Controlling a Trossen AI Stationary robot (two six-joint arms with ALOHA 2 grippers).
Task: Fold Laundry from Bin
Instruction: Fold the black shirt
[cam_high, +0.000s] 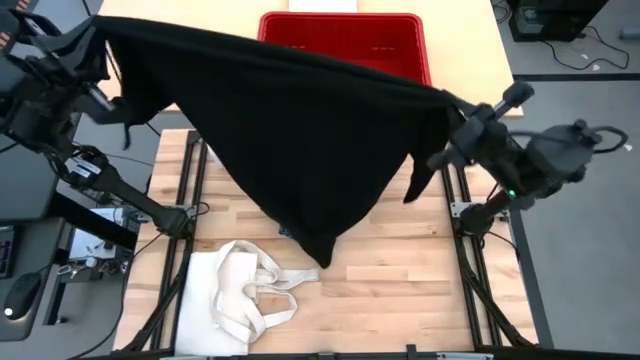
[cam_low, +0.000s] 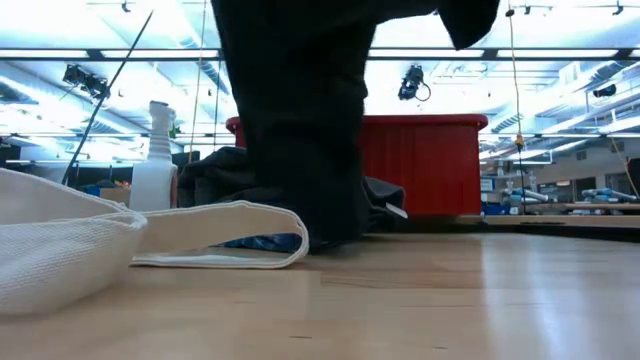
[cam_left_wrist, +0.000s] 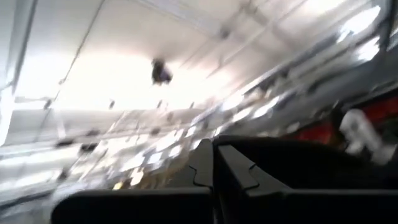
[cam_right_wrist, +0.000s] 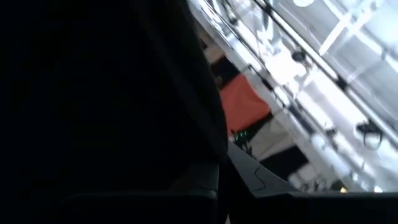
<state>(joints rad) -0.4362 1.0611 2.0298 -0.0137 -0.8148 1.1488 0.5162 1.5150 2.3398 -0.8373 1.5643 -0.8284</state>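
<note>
A large black piece of laundry (cam_high: 300, 140) hangs spread between my two raised grippers. My left gripper (cam_high: 98, 30) is shut on its left top corner above the table's far left. My right gripper (cam_high: 452, 108) is shut on its right top corner at the right side. The cloth tapers down to a tip (cam_high: 322, 255), which reaches down to the tabletop in the low view (cam_low: 300, 225). The red bin (cam_high: 345, 40) stands at the far edge behind the cloth. A dark grey piece (cam_low: 212, 170) and a bit of blue cloth (cam_low: 262, 241) lie behind it. My left gripper pinches the black piece at its left top corner (cam_left_wrist: 261, 158) between its shut fingers. The top edge runs taut from there toward my right gripper, and the cloth hangs below. One layer or several, I cannot tell. My right gripper pinches the black piece at its right top corner (cam_high: 440, 100) between its fingers. The cloth (cam_right_wrist: 112, 112) fills much of the right wrist view and hides the place of contact. A short flap (cam_high: 418, 180) hangs loose below the gripper.
A cream canvas tote bag (cam_high: 235, 295) with long handles lies at the table's near left; it also fills the low view's left (cam_low: 90, 245). A white spray bottle (cam_low: 155, 160) stands beyond it. Bare wood shows at the near right (cam_high: 420, 290).
</note>
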